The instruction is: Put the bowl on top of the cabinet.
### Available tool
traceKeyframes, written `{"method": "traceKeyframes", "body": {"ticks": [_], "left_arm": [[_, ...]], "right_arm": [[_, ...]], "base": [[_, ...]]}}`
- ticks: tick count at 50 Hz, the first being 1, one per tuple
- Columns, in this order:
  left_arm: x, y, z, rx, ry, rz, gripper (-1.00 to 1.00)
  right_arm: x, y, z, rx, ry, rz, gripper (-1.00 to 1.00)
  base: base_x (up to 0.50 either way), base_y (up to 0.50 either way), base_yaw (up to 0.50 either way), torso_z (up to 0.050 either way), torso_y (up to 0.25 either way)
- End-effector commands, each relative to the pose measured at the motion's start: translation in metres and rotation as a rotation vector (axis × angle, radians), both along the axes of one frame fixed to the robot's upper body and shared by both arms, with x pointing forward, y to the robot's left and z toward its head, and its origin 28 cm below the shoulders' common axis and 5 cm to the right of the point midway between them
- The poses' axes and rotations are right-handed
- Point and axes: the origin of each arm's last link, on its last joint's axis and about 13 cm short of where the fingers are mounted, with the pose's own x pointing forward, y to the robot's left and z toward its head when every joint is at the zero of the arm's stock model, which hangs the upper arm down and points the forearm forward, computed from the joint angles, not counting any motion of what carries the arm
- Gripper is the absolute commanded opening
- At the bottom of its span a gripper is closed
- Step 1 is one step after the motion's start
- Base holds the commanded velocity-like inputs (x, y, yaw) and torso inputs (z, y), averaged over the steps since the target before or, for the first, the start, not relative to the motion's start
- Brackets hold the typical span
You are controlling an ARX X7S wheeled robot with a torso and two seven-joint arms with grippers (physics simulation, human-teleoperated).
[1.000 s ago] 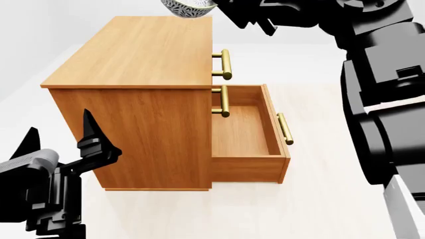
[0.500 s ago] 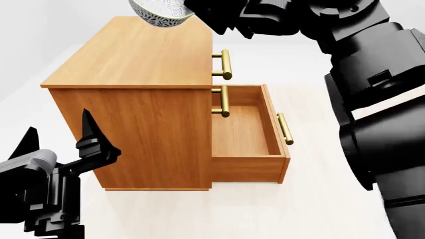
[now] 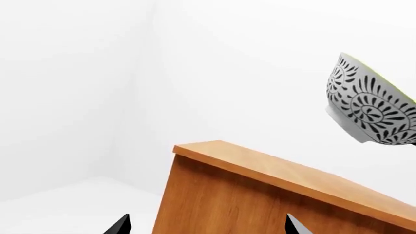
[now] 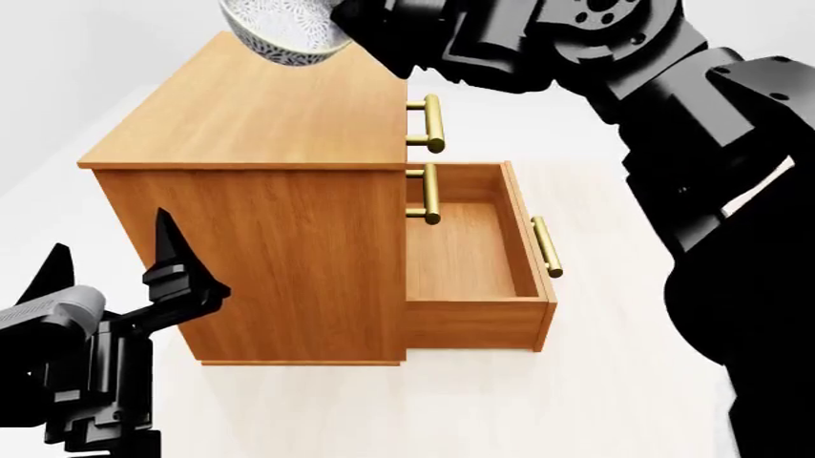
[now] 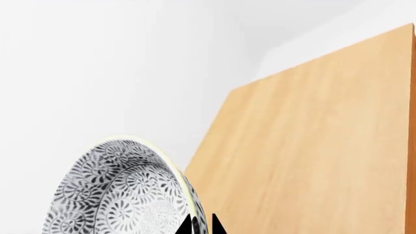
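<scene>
Above the cabinet's (image 4: 261, 105) far top edge, the right hand (image 5: 200, 225) pinches the tilted bowl's (image 4: 282, 29) rim mid-carry, lowering and levelling apparently next, while the left hand (image 4: 114, 258) waits spread.

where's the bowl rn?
Head view: the bowl is at the top edge, held by the right gripper in the air over the far end of the cabinet top.

White bowl (image 4: 282, 33) with dense dark leaf pattern, tilted, held in the air above the far end of the cabinet's flat top. Orange-brown wooden cabinet (image 4: 261, 114), brass bar handles, lower drawer pulled open.
</scene>
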Motion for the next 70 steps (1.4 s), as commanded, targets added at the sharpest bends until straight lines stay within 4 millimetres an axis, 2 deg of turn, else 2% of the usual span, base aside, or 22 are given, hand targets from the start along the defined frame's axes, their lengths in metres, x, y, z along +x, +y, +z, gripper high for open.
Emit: {"method": "traceKeyframes", "body": {"ticks": [1,10,21,27,35,39,52,60,70], "left_arm": [[0.0,0.0,0.0,-0.003,0.0,0.0,1.0],[-0.001,0.0,0.0,-0.001,0.002,-0.001,1.0],[0.0,0.0,-0.002,-0.001,0.005,-0.001,1.0],[0.001,0.0,-0.003,0.0,0.006,-0.002,1.0],[0.0,0.0,-0.003,-0.003,0.006,-0.002,1.0],[-0.004,0.001,0.0,-0.006,0.005,-0.001,1.0],[-0.004,0.003,0.0,-0.013,0.009,-0.002,1.0],[-0.005,0.001,0.001,-0.012,0.009,-0.002,1.0],[-0.004,0.001,-0.001,-0.01,0.013,-0.004,1.0]], "right_arm": [[0.003,0.003,-0.005,0.079,-0.029,0.03,-1.0],[0.005,0.003,-0.01,0.082,-0.028,0.014,-1.0],[0.004,0.005,-0.005,0.067,-0.055,0.002,-1.0],[0.007,0.002,-0.012,0.023,-0.05,-0.022,-1.0],[0.006,0.002,-0.011,-0.012,-0.04,-0.032,-1.0],[0.002,0.001,-0.005,-0.076,-0.02,-0.04,-1.0],[-0.01,-0.006,0.031,-0.038,-0.033,-0.009,-1.0],[-0.012,-0.009,0.039,-0.001,-0.039,-0.002,-1.0],[-0.011,-0.011,0.035,0.017,-0.008,0.008,-1.0]], "base": [[0.0,0.0,0.0,0.0,0.0],[0.0,0.0,0.0,0.0,0.0],[0.0,0.0,0.0,0.0,0.0],[0.0,0.0,0.0,0.0,0.002],[0.0,0.0,0.0,0.0,0.0],[0.0,0.0,0.0,0.0,0.0],[0.0,0.0,0.0,0.0,0.001],[0.0,0.0,0.0,0.0,0.0],[0.0,0.0,0.0,0.0,0.0]]}}
